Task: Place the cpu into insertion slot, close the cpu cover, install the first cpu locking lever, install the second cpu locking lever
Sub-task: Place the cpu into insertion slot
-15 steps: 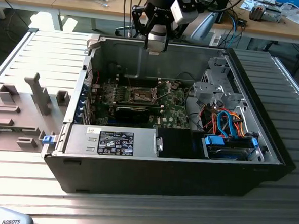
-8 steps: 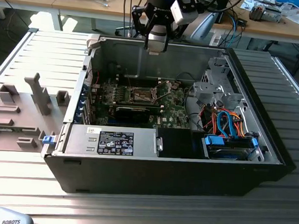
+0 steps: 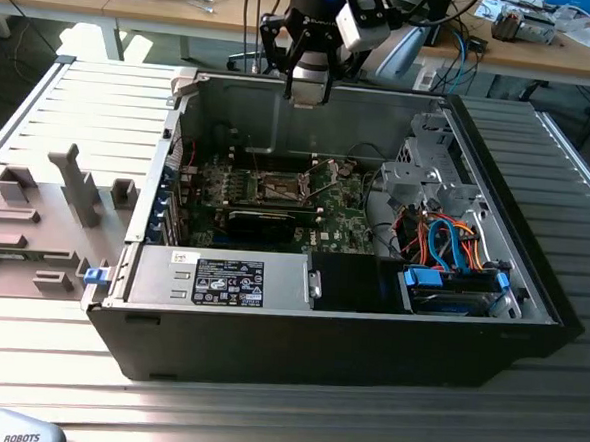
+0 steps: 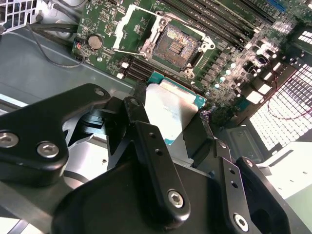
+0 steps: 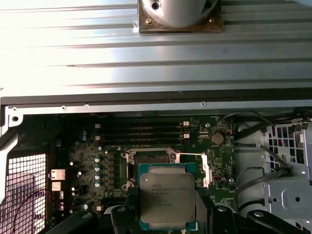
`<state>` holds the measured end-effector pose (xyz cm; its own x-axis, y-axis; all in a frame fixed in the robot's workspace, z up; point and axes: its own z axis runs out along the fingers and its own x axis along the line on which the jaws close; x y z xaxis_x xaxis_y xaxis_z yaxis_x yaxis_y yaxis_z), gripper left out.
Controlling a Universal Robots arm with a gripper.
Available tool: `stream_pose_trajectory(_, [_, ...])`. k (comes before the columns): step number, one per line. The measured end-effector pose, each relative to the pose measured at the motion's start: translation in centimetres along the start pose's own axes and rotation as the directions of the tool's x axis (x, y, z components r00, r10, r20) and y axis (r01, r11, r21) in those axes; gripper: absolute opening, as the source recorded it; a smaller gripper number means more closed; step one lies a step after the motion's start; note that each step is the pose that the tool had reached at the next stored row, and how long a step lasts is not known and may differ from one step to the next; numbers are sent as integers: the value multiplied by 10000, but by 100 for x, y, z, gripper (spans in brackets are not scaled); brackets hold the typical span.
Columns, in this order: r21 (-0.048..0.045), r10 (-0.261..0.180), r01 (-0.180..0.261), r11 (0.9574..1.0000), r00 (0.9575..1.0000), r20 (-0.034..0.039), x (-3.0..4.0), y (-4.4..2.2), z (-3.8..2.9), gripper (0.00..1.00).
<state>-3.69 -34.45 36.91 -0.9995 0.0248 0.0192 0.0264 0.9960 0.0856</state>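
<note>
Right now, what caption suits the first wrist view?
Gripper holds the cpu above the uncovered insertion slot on the motherboard.

Ribbed grey table, wooden desks behind

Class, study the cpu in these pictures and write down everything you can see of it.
The cpu is a small flat square chip: a silver-grey metal lid with faint print on a green-edged board. The gripper clamps it by two opposite sides, holding it in the air near the empty socket, not seated. Nothing else touches it.
</note>
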Motion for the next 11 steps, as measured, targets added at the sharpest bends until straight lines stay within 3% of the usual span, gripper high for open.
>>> stream_pose_trajectory(11, [0, 0, 0, 10000, 10000, 0, -1, -2, 23, 54])
